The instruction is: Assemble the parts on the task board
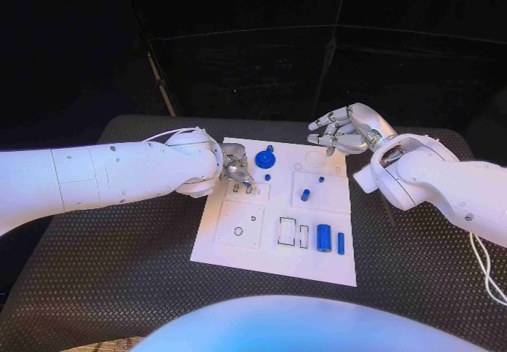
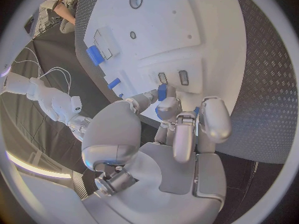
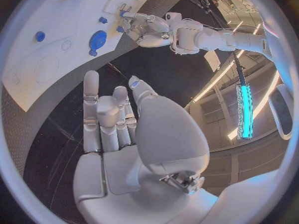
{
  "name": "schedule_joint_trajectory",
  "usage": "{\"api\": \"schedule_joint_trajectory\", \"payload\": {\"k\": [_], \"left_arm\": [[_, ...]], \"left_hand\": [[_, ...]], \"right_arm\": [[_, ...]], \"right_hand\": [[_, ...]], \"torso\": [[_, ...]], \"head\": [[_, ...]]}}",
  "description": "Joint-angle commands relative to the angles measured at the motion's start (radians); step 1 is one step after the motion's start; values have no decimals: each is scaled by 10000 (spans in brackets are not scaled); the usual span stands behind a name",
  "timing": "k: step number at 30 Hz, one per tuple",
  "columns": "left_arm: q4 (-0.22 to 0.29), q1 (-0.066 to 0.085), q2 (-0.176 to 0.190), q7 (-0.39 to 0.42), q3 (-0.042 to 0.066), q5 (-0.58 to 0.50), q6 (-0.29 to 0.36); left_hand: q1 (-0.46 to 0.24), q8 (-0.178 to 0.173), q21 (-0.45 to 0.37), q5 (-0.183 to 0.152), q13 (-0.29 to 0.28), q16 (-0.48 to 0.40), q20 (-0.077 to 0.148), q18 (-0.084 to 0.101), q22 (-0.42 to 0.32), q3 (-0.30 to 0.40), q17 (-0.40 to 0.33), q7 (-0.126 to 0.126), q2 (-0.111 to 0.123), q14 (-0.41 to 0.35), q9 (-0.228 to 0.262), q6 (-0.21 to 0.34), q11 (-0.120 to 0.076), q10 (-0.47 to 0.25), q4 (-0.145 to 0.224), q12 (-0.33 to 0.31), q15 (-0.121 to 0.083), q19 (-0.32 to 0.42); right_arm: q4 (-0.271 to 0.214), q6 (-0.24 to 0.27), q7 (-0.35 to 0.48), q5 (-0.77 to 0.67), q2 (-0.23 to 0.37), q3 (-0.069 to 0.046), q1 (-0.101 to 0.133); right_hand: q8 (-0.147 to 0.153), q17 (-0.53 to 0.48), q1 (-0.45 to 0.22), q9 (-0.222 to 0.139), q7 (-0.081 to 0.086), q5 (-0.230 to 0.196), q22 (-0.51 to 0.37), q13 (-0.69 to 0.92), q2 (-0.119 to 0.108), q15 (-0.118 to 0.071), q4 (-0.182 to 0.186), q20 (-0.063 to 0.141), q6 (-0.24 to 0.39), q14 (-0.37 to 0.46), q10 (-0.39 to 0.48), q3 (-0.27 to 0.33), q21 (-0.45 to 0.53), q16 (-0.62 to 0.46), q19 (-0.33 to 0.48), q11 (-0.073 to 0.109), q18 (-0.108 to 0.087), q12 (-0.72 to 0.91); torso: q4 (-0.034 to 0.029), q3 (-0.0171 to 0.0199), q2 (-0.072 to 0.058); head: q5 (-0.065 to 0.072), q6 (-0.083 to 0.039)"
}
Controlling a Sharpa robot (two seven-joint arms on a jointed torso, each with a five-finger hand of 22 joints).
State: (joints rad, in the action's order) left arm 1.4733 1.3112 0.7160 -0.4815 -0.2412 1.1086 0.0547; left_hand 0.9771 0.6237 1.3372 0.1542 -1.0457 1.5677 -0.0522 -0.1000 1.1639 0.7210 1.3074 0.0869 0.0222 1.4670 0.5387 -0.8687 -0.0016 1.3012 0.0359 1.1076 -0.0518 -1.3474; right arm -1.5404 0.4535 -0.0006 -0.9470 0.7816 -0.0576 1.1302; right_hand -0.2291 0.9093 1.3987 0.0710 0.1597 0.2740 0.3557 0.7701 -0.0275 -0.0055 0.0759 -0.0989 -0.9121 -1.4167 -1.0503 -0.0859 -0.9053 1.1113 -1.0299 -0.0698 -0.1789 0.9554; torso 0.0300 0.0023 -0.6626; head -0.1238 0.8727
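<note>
The white task board point(image 1: 277, 220) lies mid-table. My left hand point(image 1: 236, 168) hovers over its far left part, fingertips down by two small slots point(image 2: 173, 77), pinching a small blue part point(image 2: 162, 91). A round blue part point(image 1: 264, 157) sits just right of that hand, with a small blue peg point(image 1: 267, 177) beside it. Two more pegs point(image 1: 321, 179) point(image 1: 305, 195) stand on the right half. Two blue cylinders point(image 1: 323, 237) point(image 1: 340, 243) lie near the right front. My right hand point(image 1: 346, 128) hangs above the board's far right corner, fingers curled in, holding nothing.
The board point(image 2: 162, 25) rests on a black textured mat point(image 1: 116, 257) with bare room on both sides. Rectangular cut-outs point(image 1: 287, 231) sit left of the cylinders. A white cable point(image 1: 488, 271) trails off my right arm at the table's right edge.
</note>
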Motion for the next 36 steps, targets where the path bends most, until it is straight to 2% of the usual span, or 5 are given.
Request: {"api": "schedule_joint_trajectory", "payload": {"k": [1,6,13,36], "left_arm": [[33,8,4,-56,5,-10,-223],[44,6,-1,-85,5,-9,-410],[58,4,-21,-104,5,-11,-629],[-56,4,-123,-124,5,-17,-924]], "left_hand": [[21,46,48,13,9,31,4,141,0,1113,2634,-130,-111,1037,7,-66,-17,86,1070,14,-95,-73],[18,50,50,13,-6,31,5,142,3,1123,2634,-131,-112,1037,10,-61,-18,95,1067,27,-95,-75],[13,53,64,12,-31,31,6,147,28,1128,2634,-131,-110,1037,13,-59,-18,109,1064,50,-96,-89],[-99,156,75,-11,-79,31,16,151,51,1133,2634,-159,-39,1037,78,-70,-35,166,1025,111,-105,-103]], "right_arm": [[-4,-51,43,15,-9,-6,20],[8,-46,46,15,-12,-5,19],[23,-50,47,15,-31,-5,18],[51,-51,50,15,-68,-3,17]], "right_hand": [[-46,6,-52,4,-40,57,-11,-16,-56,-45,59,-8,52,-44,-40,-15,60,-54,-86,34,-56,45],[-50,10,-51,3,-40,89,-14,-25,-58,-47,62,-7,53,-49,-40,-21,66,-57,-92,35,-56,46],[-51,3,-50,1,-39,136,-20,-37,-63,-49,66,-5,63,-52,-39,-30,75,-71,-100,36,-56,48],[-49,17,-43,-3,-37,190,-26,-57,-67,-50,69,-2,81,-61,-34,-46,85,-71,-111,35,-56,45]], "torso": [[7,5,-5],[-8,3,-2],[17,-1,3],[9,6,-4]], "head": [[11,-1],[102,-1],[62,-1],[54,-1]]}}
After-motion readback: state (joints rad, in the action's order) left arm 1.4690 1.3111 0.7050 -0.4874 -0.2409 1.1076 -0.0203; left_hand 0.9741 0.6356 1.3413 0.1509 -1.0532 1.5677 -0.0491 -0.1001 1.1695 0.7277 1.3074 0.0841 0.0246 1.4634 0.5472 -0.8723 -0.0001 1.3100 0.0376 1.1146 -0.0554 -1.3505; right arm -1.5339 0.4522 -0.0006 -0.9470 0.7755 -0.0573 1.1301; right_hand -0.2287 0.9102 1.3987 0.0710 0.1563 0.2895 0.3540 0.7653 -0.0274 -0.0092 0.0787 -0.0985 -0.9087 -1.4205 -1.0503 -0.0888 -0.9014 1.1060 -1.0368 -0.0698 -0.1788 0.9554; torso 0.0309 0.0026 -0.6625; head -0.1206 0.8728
